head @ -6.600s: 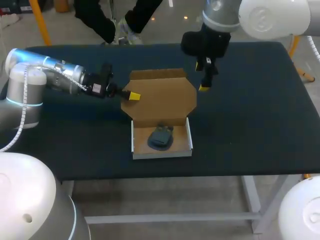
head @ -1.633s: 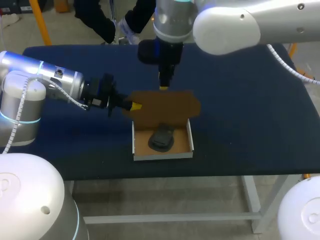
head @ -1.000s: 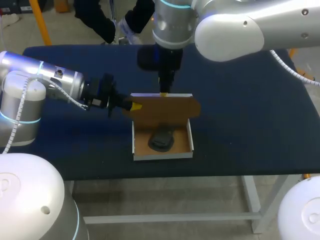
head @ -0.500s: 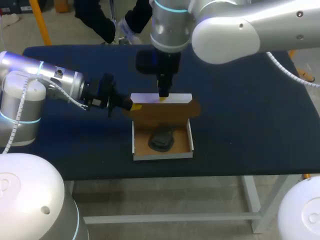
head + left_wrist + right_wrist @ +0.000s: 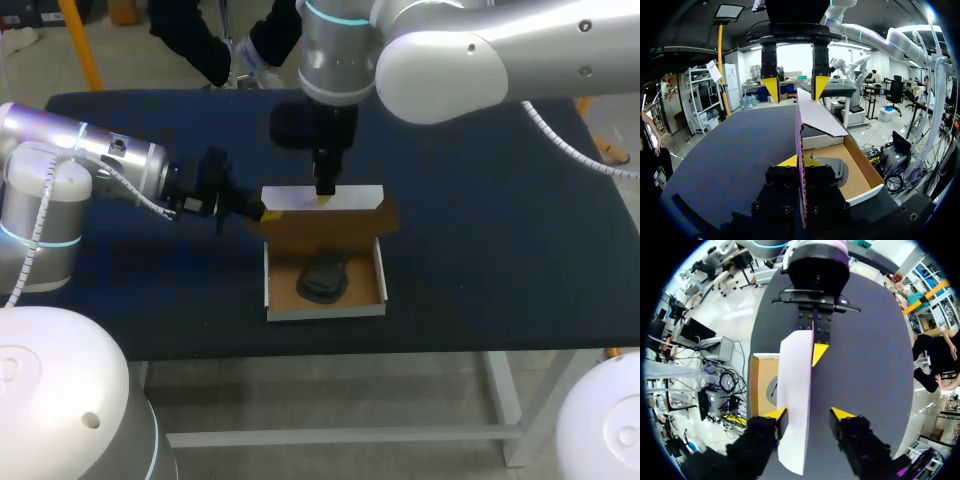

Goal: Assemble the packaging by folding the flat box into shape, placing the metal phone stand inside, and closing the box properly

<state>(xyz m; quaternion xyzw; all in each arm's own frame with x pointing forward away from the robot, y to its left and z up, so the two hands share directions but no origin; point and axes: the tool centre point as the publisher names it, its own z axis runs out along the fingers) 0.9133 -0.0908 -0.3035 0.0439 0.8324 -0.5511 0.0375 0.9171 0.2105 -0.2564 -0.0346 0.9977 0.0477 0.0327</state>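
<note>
We clamp our left claw on the lid, steadying it upright so our released right claw can tip it over the phone stand in the box.

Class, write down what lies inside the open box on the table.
A dark phone stand lies on the brown floor of the box. In the head view the raised lid stands at the back of that floor, so anything there can be seen.

Grey stand lies inside box, lid raised.
</note>
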